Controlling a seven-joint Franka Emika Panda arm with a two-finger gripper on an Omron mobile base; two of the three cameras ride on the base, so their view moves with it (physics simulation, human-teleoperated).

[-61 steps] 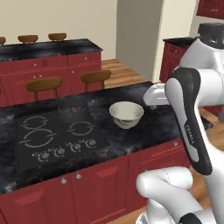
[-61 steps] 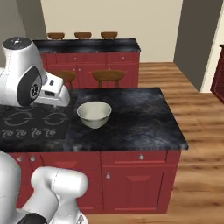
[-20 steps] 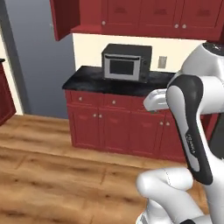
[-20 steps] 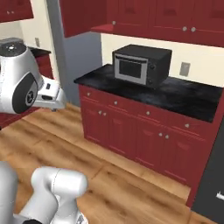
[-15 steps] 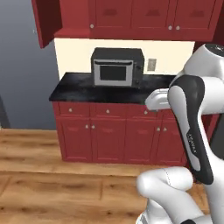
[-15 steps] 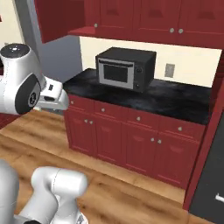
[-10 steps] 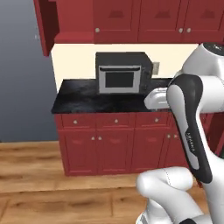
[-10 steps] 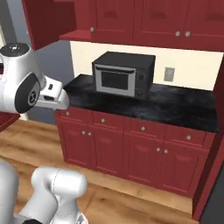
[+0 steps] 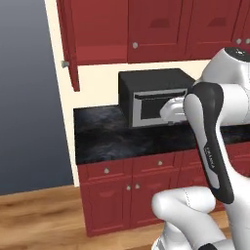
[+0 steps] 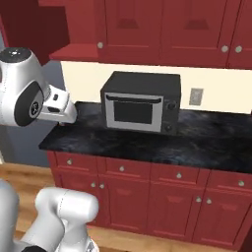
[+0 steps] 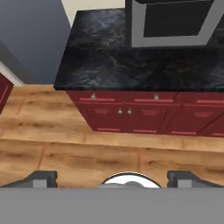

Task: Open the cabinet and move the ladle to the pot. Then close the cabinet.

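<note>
The cabinet (image 10: 162, 32) hangs ajar above the counter (image 10: 147, 142) and microwave (image 10: 140, 101), a rigid hinged door probably swinging lightly, best taken by its small, likely slippery round knob (image 10: 100, 45), while the pincer (image 11: 112, 177) stands wide and empty.

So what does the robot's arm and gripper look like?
The arm is glossy white with rounded shells, dark grey bands at the joints and small lettering on one dark band. The gripper has two small dark grey finger tips, squared off.
</note>
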